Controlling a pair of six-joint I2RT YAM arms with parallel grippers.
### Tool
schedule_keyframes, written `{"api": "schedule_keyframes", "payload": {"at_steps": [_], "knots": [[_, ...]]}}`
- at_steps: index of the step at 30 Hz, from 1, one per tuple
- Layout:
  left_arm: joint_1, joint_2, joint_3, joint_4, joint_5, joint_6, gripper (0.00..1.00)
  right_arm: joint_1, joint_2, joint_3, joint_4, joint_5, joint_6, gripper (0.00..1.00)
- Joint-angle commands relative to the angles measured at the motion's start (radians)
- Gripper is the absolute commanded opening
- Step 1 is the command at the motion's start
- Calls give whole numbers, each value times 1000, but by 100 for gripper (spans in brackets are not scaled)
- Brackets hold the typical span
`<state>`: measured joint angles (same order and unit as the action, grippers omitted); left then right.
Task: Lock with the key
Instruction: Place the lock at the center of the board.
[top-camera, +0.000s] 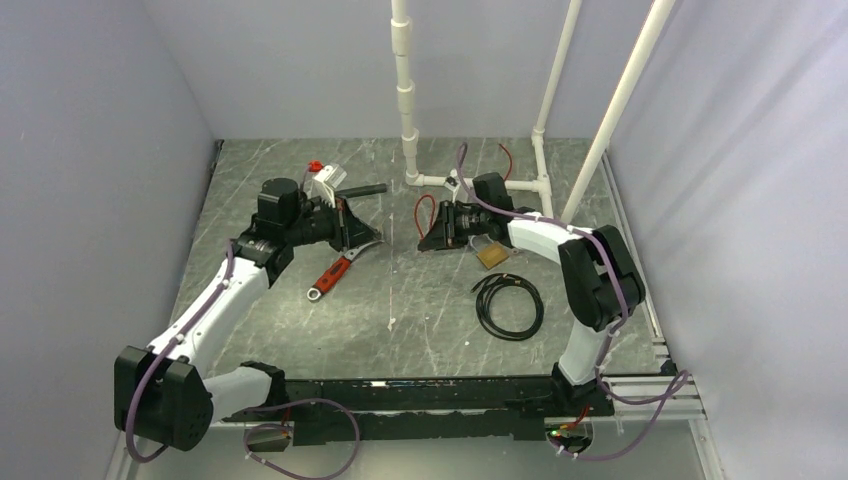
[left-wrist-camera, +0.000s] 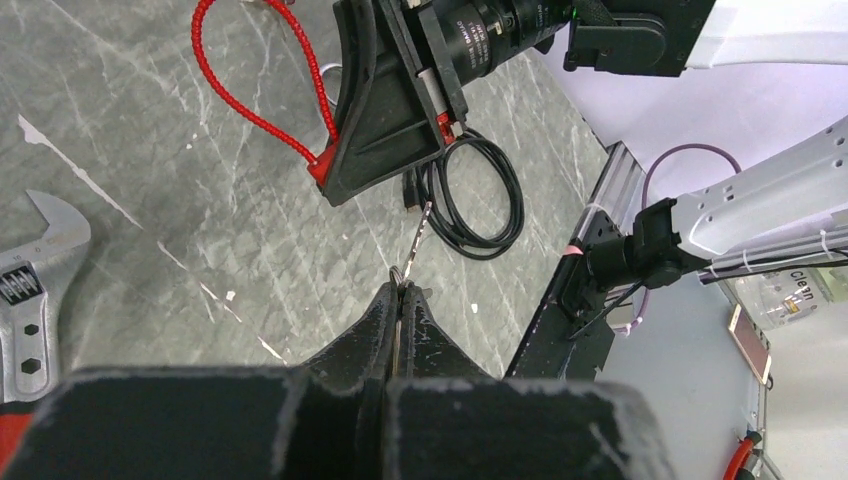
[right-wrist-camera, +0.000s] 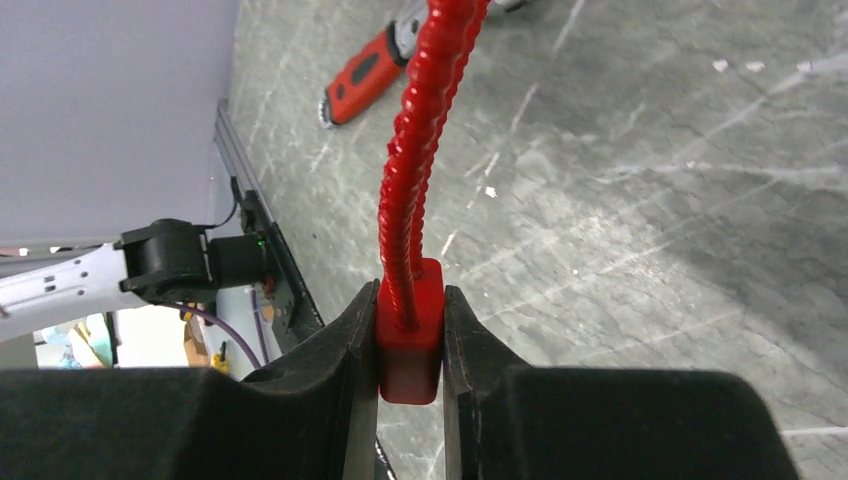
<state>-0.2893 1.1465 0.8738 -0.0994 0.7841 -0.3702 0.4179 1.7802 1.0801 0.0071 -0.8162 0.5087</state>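
Observation:
My right gripper (right-wrist-camera: 410, 296) is shut on the red lock body (right-wrist-camera: 409, 345), whose red ribbed cable (right-wrist-camera: 425, 130) loops away over the table. In the top view the right gripper (top-camera: 432, 236) sits mid-table with the red cable (top-camera: 420, 210) beside it. My left gripper (left-wrist-camera: 403, 290) is shut on a thin metal key (left-wrist-camera: 420, 235). The key's blade points towards the lock's red corner (left-wrist-camera: 318, 168), which shows under the right gripper's fingers, a gap apart. In the top view the left gripper (top-camera: 350, 236) faces the right one.
A red-handled adjustable wrench (top-camera: 335, 275) lies below the left gripper. A black cable coil (top-camera: 508, 305) and a brass-coloured padlock (top-camera: 492, 255) lie near the right arm. White pipes (top-camera: 410, 150) stand at the back. A white block with a black handle (top-camera: 335, 185) sits behind the left gripper.

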Motion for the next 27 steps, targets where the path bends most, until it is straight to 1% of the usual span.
{"api": "schedule_keyframes", "payload": {"at_steps": [1,6,8,14,19,21,23,27], "knots": [[2,16,39,5,-3,33,0,5,1,19,37,14,6,0],[2,34,38,36,2,23,0,6,21,-30,6,15,-19,2],[1,45,42,40,6,18,0,7,25,-45,-1,22,-28,6],[1,54,48,5,0,38,0,7,29,-116,11,36,-7,8],[1,54,45,11,1,31,0,6,49,-109,4,54,-1,14],[1,59,45,13,0,29,0,7,61,-86,-2,60,-6,17],[1,64,44,19,2,27,0,7,82,-59,-46,67,-19,19],[1,72,49,22,4,23,0,7,101,-37,-87,84,-20,34]]}}
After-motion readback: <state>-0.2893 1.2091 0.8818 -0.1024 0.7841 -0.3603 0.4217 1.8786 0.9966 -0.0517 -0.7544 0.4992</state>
